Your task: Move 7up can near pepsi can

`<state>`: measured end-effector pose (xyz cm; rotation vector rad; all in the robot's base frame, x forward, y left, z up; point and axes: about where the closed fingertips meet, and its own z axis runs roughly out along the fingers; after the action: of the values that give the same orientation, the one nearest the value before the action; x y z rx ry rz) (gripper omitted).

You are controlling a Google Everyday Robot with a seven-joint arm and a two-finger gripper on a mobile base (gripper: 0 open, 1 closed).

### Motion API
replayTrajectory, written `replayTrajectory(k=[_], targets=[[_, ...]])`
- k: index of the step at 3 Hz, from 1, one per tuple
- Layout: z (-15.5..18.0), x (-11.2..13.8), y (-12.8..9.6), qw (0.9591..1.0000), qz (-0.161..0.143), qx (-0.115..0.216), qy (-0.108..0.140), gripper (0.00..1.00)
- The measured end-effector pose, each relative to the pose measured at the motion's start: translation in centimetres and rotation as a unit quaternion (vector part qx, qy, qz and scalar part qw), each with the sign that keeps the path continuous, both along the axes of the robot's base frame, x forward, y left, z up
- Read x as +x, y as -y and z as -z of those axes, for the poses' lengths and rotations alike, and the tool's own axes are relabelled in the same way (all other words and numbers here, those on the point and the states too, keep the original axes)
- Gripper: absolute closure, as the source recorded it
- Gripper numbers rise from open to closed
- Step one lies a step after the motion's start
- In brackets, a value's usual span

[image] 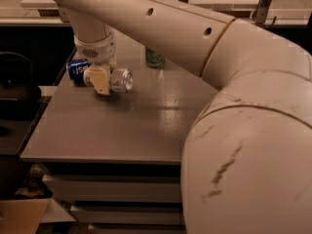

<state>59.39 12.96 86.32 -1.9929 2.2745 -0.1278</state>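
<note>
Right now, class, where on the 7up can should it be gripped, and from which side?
Its mid-body, from above: the 7up can lies on its side, silver end showing, leaving its curved flanks exposed. The end effector is opening there, beside the pepsi can.

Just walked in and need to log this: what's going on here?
The robot arm's end effector is releasing a white-silver aluminium 7up can, lying on its side right beside the deep blue aluminium pepsi can near the left edge of the grey table. An all-green can stands further back.
</note>
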Motion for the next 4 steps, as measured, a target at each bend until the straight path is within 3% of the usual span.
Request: replayTrajectory(k=[1,4], targets=[[-0.04,0.33,-0.77,0.9999,-0.016,0.003,-0.001,0.00],[-0.74,0.57,-1.14,0.9997,-0.023,0.003,0.008,0.00]])
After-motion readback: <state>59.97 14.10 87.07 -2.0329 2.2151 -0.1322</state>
